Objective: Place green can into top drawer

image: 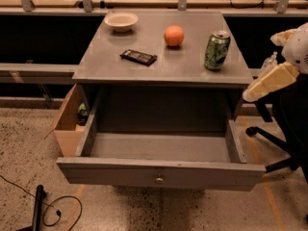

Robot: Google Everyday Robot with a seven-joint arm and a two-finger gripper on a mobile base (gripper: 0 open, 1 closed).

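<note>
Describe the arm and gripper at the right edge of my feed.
The arm is a rounded white shell with dark speckles, joined to two spread cream-yellow gripper fingers. The gripper is the pair of open fingers at the right edge, lower right of the green can. No cables show.
</note>
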